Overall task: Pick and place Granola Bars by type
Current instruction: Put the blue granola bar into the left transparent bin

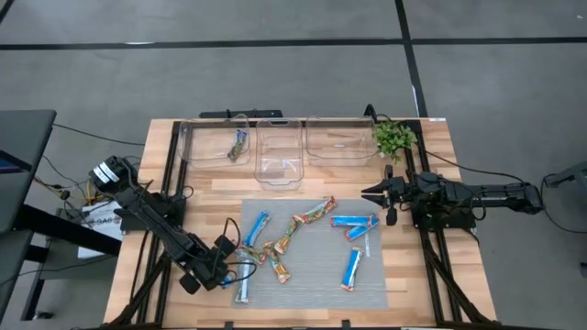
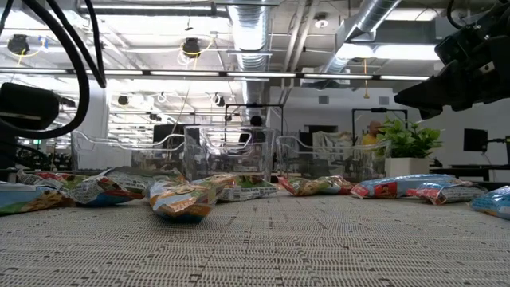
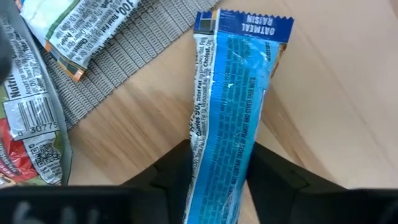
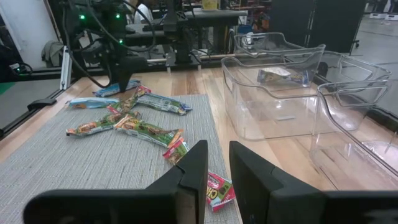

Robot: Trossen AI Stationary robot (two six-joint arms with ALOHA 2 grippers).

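1. A blue bar (image 3: 227,118), slim and flat in a crinkled glossy wrapper with a zigzag-cut end, lies on bare wood at the mat's (image 1: 312,293) near left edge. The left tool (image 1: 227,268) is down on it, one dark finger on each side of the wrapper, jaws closing around it; whether they already pinch cannot be told. It looks like a pickup for sorting.

2. The other bars (image 1: 312,215) are scattered loose on the grey woven mat: blue-and-white ones, blue ones with red ends, and multicoloured green-orange ones, some overlapping.

3. Three clear plastic bins (image 1: 280,151) with rounded corners stand side by side at the far edge, probably one for each type. The left bin holds one bar (image 1: 239,145); the other two look empty.

4. The right tool (image 1: 383,193) waits above the mat's right side, away from the bars, its fingers nearly together and holding nothing.

5. A small green plant (image 1: 394,137) sits beside the right bin. The bench (image 1: 431,275) is pale wood planks.
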